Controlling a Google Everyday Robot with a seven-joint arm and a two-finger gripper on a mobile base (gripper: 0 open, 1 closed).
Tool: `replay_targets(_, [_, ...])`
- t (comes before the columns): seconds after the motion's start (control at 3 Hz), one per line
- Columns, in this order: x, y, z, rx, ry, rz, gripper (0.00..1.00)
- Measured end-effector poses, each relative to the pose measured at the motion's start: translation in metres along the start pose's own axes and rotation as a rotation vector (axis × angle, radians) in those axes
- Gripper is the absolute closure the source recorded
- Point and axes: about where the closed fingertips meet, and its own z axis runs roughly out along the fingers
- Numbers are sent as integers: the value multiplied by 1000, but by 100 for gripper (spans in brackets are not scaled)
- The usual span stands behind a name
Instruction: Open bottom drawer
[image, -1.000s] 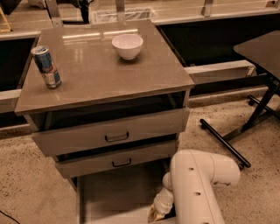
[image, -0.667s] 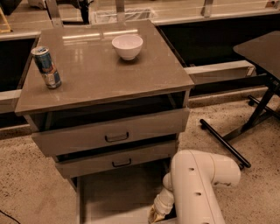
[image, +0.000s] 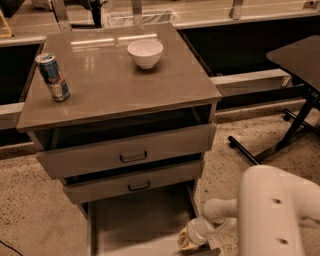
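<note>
The bottom drawer (image: 140, 220) is pulled out of the grey-brown cabinet, and its plain flat grey inside shows below the two upper drawers. Its front panel and handle are cut off by the lower edge of the view. My gripper (image: 192, 239) is at the drawer's front right corner, low at the bottom edge of the view, on the end of my white arm (image: 272, 210). The medium-fronted drawer (image: 135, 182) and the tallest-fronted drawer (image: 130, 150) above it stand slightly out, each with a black bracket handle.
On the cabinet top (image: 115, 75) stand a drink can (image: 53, 77) at the left and a white bowl (image: 145, 52) at the back. A dark table (image: 300, 60) with black legs (image: 295, 135) stands at the right. The floor is speckled.
My white arm's bulk has shifted to the right in the view. The gripper stays at the drawer's front right corner, and the drawer looks as far out as before.
</note>
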Motion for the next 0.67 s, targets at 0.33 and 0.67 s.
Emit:
replay_targets(0.33, [-15,3,-54,151,1,-48,100])
replay_targets(0.67, [-12,6,-61,165,0,-36,82])
